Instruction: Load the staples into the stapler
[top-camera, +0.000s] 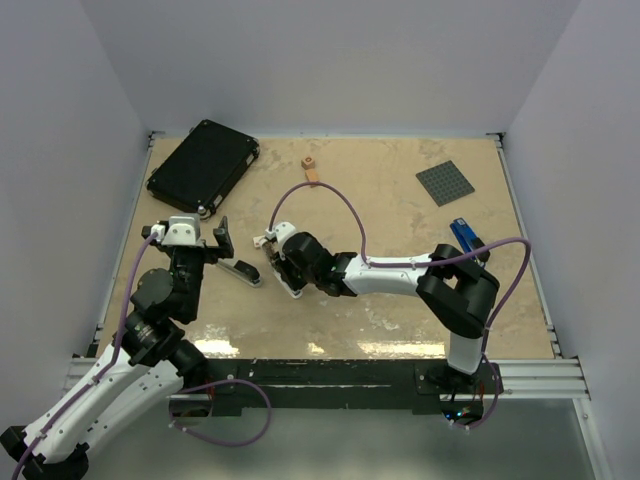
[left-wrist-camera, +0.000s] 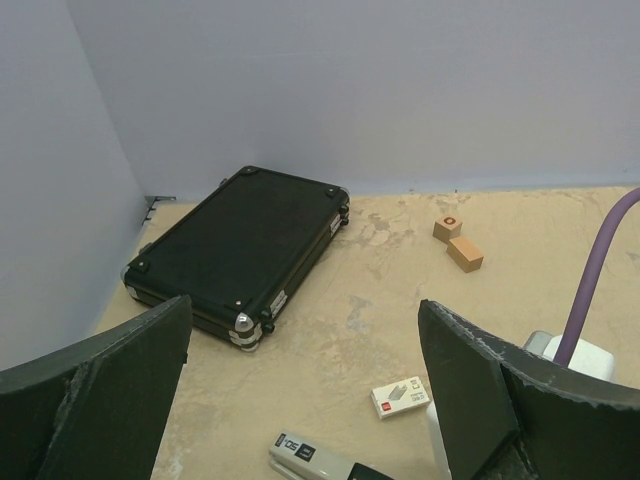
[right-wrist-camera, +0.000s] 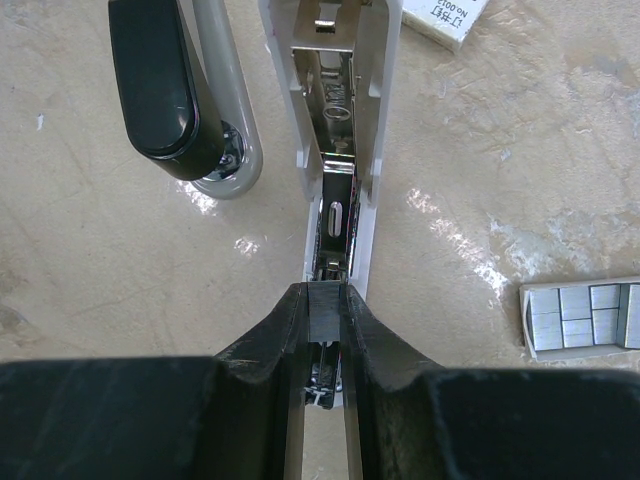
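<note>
- Closest, my right end effector (right-wrist-camera: 325, 330) pinches the staples (right-wrist-camera: 325, 300), lined up over the stapler (right-wrist-camera: 338, 150) so they can drop into its channel.
- Opened, it lies on the counter (right-wrist-camera: 120, 280).
- Wide open, my left end effector (left-wrist-camera: 305, 340) waits aside.

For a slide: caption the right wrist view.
Right end effector pinching small grey metal staple strip over opened slim silver stapler.

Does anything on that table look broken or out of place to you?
Nothing looks damaged. The stapler lies splayed open, its bare metal channel exposed. That looks odd but suits loading: the right gripper pinches a staple strip over it. A tray of staples sits loose nearby.
</note>
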